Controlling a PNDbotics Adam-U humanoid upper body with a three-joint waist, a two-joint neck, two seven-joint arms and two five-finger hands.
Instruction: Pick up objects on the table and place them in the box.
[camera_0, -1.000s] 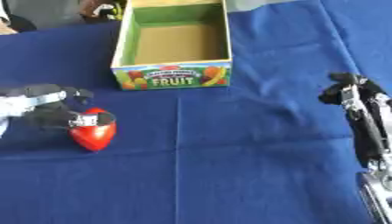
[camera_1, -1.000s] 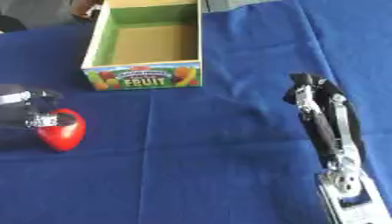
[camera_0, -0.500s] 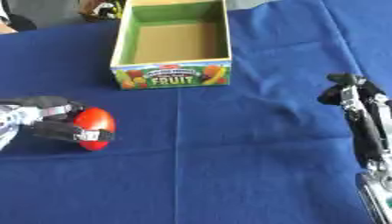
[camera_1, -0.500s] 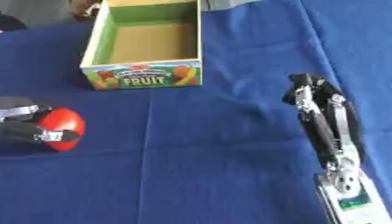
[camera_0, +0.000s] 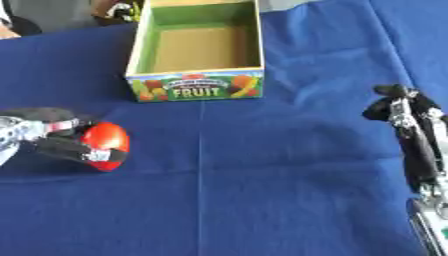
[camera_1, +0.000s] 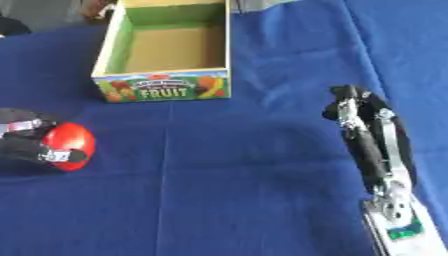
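- A red tomato (camera_0: 105, 145) sits at the left edge of the blue tablecloth (camera_0: 262, 175), well short of the box.
- The left hand (camera_0: 54, 141) reaches in from the left, its fingers curled round the tomato.
- The right hand (camera_1: 354, 107) is raised at the right, fingers bent, holding nothing.
- The open cardboard box (camera_0: 197, 90) reads "FRUIT".

Bright, even light with soft shadows on the cloth (camera_0: 262, 165); both views slightly blurred.

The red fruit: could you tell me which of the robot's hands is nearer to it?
Left. The left hand has its fingers curled round the red fruit; the right hand is far across the cloth, at the right side.
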